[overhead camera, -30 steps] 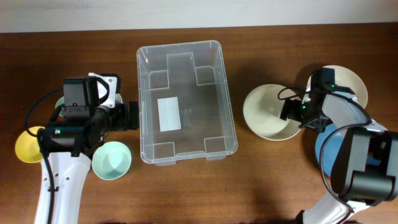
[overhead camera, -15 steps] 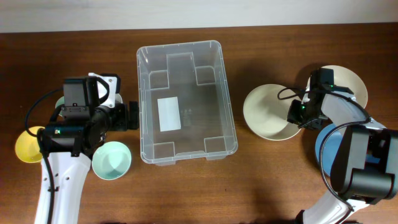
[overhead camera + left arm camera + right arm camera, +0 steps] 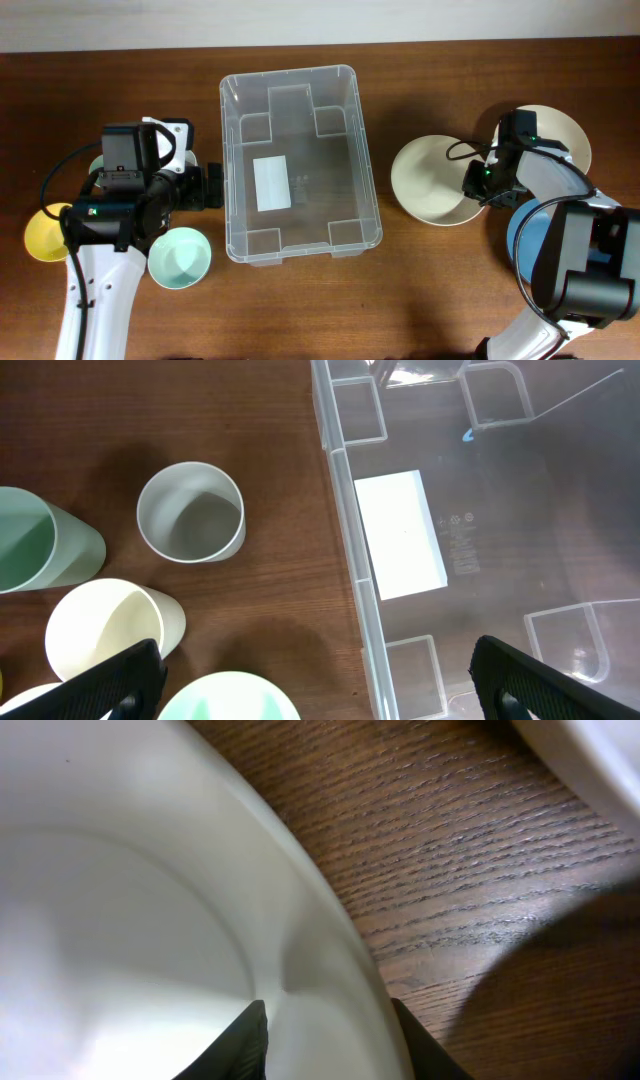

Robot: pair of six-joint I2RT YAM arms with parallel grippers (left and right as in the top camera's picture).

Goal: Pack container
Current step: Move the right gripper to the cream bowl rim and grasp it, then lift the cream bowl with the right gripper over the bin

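The container is a clear rectangular bin at the table's middle, with nothing inside but a white label on its base. Its left wall also runs down the left wrist view. A cream bowl sits on the table to its right. My right gripper is at that bowl's right rim. In the right wrist view the bowl fills the left side, and my right gripper is shut on its rim, one finger inside and one outside. My left gripper hangs open beside the container's left wall, nothing between its fingers.
A mint bowl and a yellow bowl lie at the left. A grey cup, a green cup and a cream cup lie there too. A white bowl and a blue bowl sit at the right.
My right gripper has closed from wide open onto the cream bowl's rim. The left arm and the container have not moved.
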